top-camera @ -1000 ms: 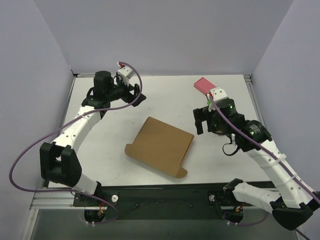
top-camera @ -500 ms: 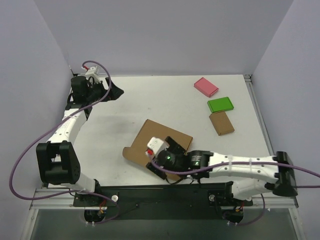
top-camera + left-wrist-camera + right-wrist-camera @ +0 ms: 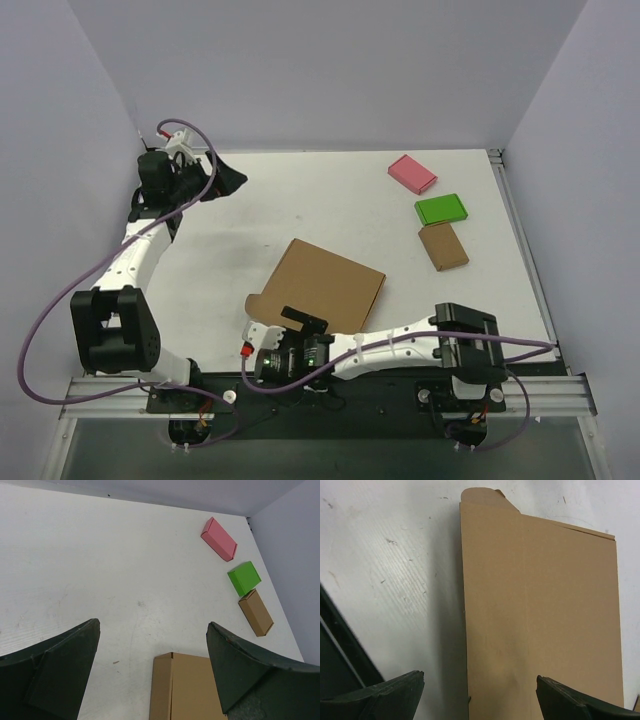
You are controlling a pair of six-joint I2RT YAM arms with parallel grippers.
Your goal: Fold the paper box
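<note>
On the white table [image 3: 330,195], the paper box [image 3: 325,285] lies flat in the lower middle of the top view, with a rounded tab at its lower-left corner. The right gripper [image 3: 477,680] sits low at the bottom centre of that view, claw spread wide and empty, facing the box's long edge. It would do best to slip one finger under that edge and close only once cardboard sits between the pads. The left gripper [image 3: 152,625], also spread and empty at upper left, is well apart and should come in to pin the sheet. The pink block [image 3: 412,173], green block [image 3: 441,209] and brown block [image 3: 443,246] at upper right are out of the way.
</note>
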